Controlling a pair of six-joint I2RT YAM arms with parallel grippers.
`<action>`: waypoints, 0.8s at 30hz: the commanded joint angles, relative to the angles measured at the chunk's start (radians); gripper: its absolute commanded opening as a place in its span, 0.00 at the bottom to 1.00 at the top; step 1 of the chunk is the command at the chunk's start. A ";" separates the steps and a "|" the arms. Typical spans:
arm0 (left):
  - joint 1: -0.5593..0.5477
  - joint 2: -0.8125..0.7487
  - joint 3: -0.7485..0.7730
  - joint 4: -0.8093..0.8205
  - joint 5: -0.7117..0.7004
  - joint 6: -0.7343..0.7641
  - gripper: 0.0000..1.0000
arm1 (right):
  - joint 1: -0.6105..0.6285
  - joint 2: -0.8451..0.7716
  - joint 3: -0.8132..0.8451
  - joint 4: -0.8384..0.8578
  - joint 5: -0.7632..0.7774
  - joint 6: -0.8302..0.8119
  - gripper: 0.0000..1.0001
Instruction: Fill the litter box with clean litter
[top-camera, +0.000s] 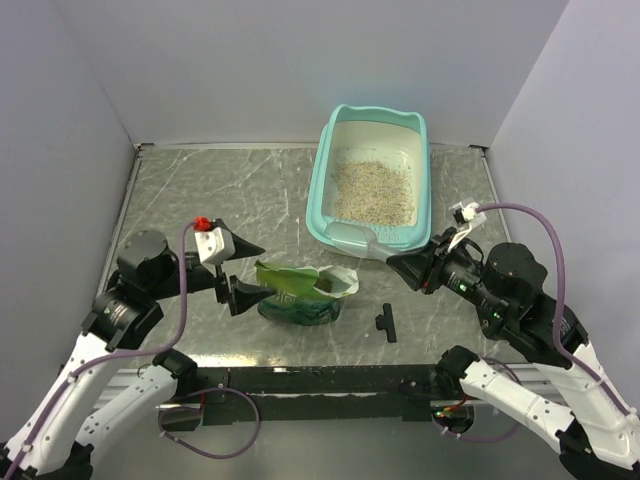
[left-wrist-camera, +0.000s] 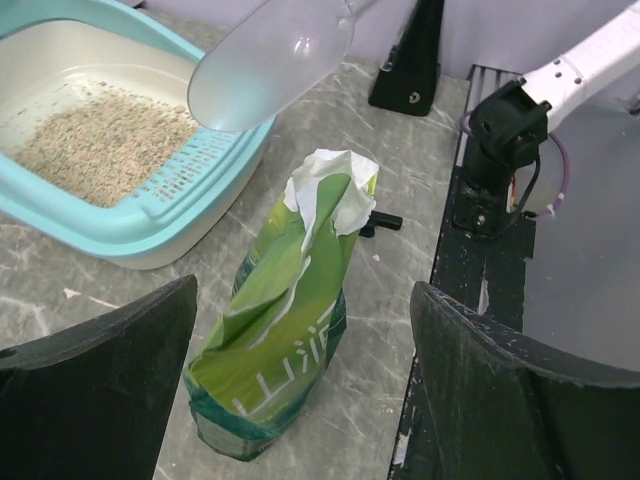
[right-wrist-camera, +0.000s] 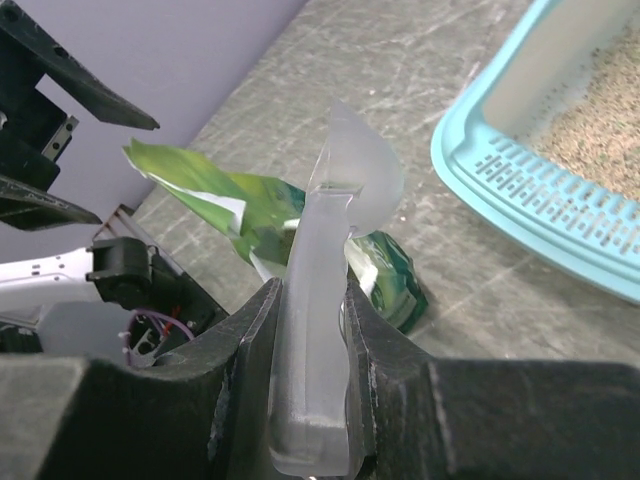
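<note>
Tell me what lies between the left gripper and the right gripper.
The opened green pouch sits between the left gripper and the right gripper, nearer the left one; the top view shows it.

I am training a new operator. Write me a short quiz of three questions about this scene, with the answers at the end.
1. True or false: the litter box already holds some clean litter.
2. Which gripper stands wide open, facing the green pouch?
3. The right gripper is shut on: A) a translucent scoop; B) the litter box; C) nothing.
Key: 1 true; 2 the left gripper; 3 A.
</note>
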 joint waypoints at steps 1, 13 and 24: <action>-0.011 0.066 0.010 0.068 0.082 0.070 0.90 | -0.005 -0.023 0.045 -0.039 0.020 -0.026 0.00; -0.056 0.221 0.065 0.042 0.050 0.151 0.74 | -0.005 0.005 0.135 -0.183 0.019 -0.037 0.00; -0.139 0.218 0.002 0.021 -0.241 0.188 0.01 | -0.005 0.074 0.203 -0.315 -0.061 -0.025 0.00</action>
